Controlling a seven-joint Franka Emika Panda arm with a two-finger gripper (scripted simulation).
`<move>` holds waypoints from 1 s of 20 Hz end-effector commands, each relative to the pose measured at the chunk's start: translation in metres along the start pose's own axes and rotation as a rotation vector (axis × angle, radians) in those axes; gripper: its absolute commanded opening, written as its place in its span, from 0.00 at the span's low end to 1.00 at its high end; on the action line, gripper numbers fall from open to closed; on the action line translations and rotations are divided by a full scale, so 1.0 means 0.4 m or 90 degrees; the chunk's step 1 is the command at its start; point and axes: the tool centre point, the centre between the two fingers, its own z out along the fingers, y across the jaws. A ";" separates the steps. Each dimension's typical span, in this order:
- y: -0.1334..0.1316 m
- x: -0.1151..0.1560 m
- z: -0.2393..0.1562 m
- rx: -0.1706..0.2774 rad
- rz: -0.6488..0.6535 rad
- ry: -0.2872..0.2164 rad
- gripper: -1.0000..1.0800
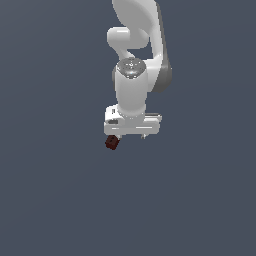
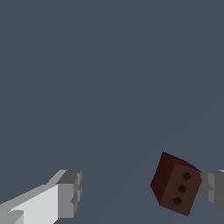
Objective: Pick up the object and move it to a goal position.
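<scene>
The object is a small dark red-brown cube point(image 1: 112, 142), tilted, just under the white gripper's end on the exterior view's left. In the wrist view the cube point(image 2: 175, 186) shows a face with three dark spots. It sits below and outside the fingers, close against one grey fingertip point(image 2: 213, 189); I cannot tell if they touch. The other fingertip point(image 2: 70, 193) is far from it. My gripper point(image 1: 131, 135) points down and is open, its jaws much wider apart than the cube; its midpoint shows in the wrist view point(image 2: 140, 191). No goal marker is visible.
The white arm point(image 1: 132, 85) rises behind the gripper. The rest is a plain dark grey-blue surface point(image 1: 60, 190) with no other objects or edges in view.
</scene>
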 end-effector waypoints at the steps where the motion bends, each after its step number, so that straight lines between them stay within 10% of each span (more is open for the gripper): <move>1: 0.000 0.000 0.000 0.000 0.000 0.000 0.96; 20: 0.055 -0.012 0.013 -0.009 0.016 0.014 0.96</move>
